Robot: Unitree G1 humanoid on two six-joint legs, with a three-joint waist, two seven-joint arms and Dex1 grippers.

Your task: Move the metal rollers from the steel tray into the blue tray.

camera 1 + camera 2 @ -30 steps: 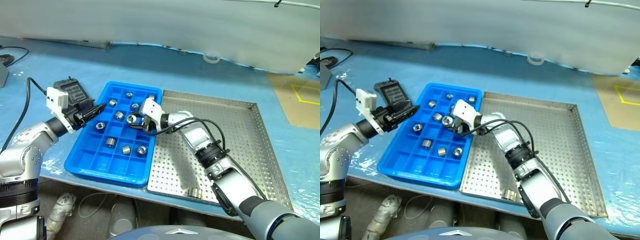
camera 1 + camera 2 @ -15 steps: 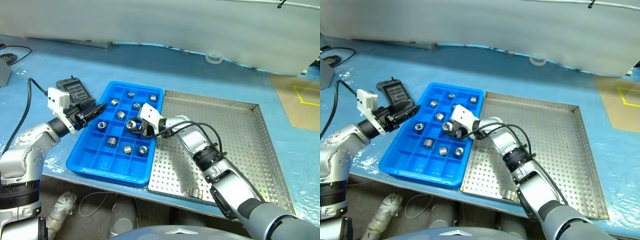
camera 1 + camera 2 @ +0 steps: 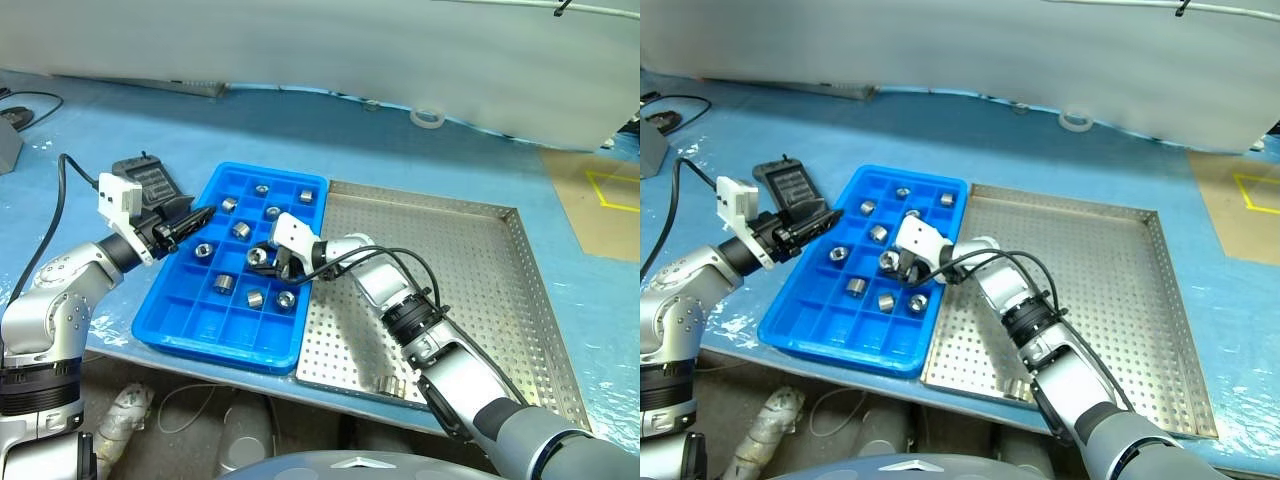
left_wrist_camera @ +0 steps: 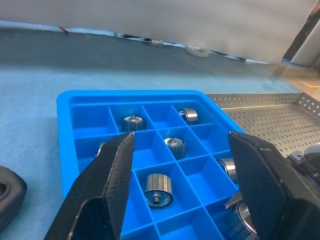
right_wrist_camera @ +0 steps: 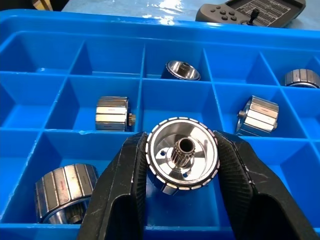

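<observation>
Currently, taking the blue tray (image 3: 232, 275) as our landmark and working from its near side outward: we note a couple of metal rollers (image 3: 391, 385) not yet moved, lying by the near rim of the steel tray (image 3: 470, 300), which adjoins the blue tray on its right. Our right hand (image 5: 182, 167) is closed on one roller (image 5: 182, 159), low over a compartment about mid-tray, on its right-hand side. The roller's axis is steeply tilted, with its hollow geared face turned up toward the wrist. We judge that compartment empty, so the release turns on the roller sitting directly above that cell, clear of its dividers. Several rollers (image 3: 223, 284) already occupy neighbouring cells. Further out, our left hand (image 3: 186, 224) hovers at the tray's left edge, fingers apart, holding nothing.
</observation>
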